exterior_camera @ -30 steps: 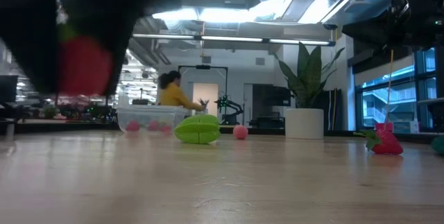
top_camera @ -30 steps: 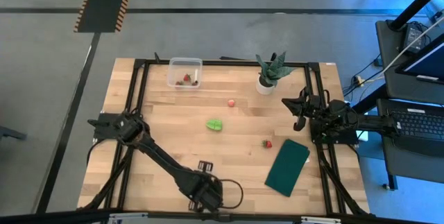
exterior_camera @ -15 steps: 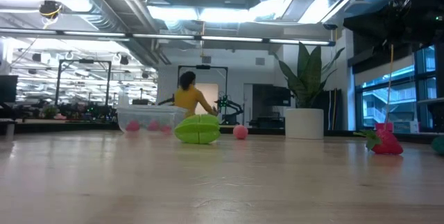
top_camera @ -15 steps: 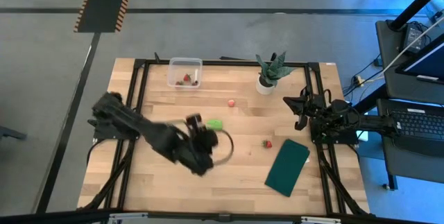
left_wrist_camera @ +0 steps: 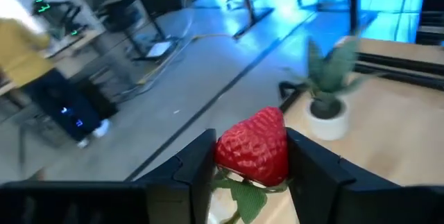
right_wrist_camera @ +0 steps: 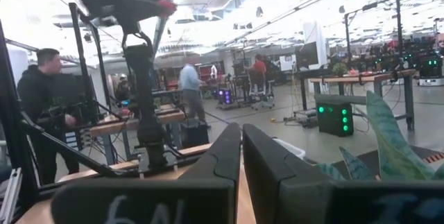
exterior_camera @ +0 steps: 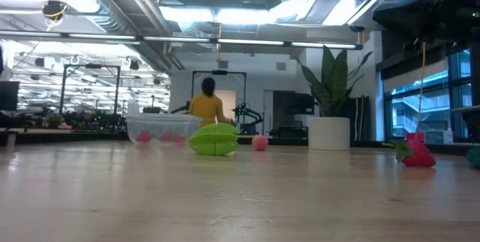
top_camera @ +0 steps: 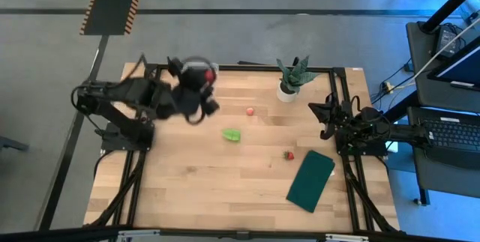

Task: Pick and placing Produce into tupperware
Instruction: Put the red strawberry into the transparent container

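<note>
My left gripper [top_camera: 202, 79] hangs high over the far left corner, shut on a red strawberry [left_wrist_camera: 255, 148]. The arm covers most of the clear tupperware in the high view. In the low view the tupperware [exterior_camera: 159, 129] stands on the table with pink-red strawberries inside. The green lumpy piece [top_camera: 232, 134] [exterior_camera: 214, 139], the pinkish round fruit [top_camera: 249, 111] [exterior_camera: 259, 142] and another strawberry [top_camera: 288, 154] [exterior_camera: 416, 154] lie on the wood. My right gripper [top_camera: 324, 119] waits shut at the right edge [right_wrist_camera: 241, 148]. My left gripper pinches the strawberry's red body [left_wrist_camera: 239, 151] between its two fingers [left_wrist_camera: 198, 165], one on each side. The fruit is lifted clear of the table, and its green leaves [left_wrist_camera: 239, 193] hang at its lower end between the fingers.
A spiky plant in a white pot [top_camera: 291, 79] stands at the far edge. A flat dark green rectangle [top_camera: 310, 180] lies near the right corner. Black frame rails [top_camera: 150, 85] run along the table's sides. A person in yellow [exterior_camera: 206, 107] shows in the room behind.
My left gripper, holding the strawberry, has swung from the table's near edge up and across to the far left corner, ending above the tupperware. The strawberry stayed lifted in the hold. The right arm has kept still.
</note>
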Tool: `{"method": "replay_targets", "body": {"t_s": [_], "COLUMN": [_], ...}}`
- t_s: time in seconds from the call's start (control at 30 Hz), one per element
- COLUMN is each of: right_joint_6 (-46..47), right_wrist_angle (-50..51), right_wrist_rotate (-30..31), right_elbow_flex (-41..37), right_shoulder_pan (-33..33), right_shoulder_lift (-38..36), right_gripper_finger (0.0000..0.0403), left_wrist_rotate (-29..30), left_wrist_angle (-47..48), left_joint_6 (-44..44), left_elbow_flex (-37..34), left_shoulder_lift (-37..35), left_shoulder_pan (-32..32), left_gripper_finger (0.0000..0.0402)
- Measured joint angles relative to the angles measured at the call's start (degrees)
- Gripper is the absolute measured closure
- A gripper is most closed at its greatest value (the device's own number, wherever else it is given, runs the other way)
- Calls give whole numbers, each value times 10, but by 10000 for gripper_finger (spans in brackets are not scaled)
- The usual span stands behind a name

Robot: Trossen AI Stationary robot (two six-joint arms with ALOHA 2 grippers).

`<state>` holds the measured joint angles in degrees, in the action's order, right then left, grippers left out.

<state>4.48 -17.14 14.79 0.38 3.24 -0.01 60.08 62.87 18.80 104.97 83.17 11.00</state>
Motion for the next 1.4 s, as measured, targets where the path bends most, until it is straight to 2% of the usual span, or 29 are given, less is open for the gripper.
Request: {"method": "replay_targets", "body": {"t_s": [0.17, 0.33, 0.5, 0.67, 0.97, 1.13, 1.27, 1.4], "right_joint_6": [-3, -3, -4, -7, -19, -19, -19, -19], "right_wrist_angle": [1, -4, -13, -15, -15, -15, -15, -15], "right_wrist_rotate": [0, 0, 0, 2, 2, 2, 2, 2], "right_elbow_flex": [0, 0, 0, 0, 0, 0, 0, 0], "right_shoulder_pan": [0, 0, 0, 0, 0, 0, 0, 0], "right_shoulder_lift": [0, 0, 0, 0, 0, 0, 0, 0], "right_gripper_finger": [381, 381, 381, 381, 381, 381, 381, 381], "left_wrist_rotate": [-61, -117, -185, -261, -323, -372, -416, -427], "left_wrist_angle": [1, 7, 34, 55, 32, -39, -71, -72], "left_joint_6": [-69, -125, -147, -149, -150, -150, -146, -136], "left_elbow_flex": [0, 0, -2, -37, -171, -241, -273, -285], "left_shoulder_lift": [-7, -1, 11, 30, 85, 115, 148, 189], "left_shoulder_pan": [-117, -233, -330, -407, -476, -488, -493, -493], "left_gripper_finger": [266, 254, 258, 266, 253, 266, 258, 251]}}
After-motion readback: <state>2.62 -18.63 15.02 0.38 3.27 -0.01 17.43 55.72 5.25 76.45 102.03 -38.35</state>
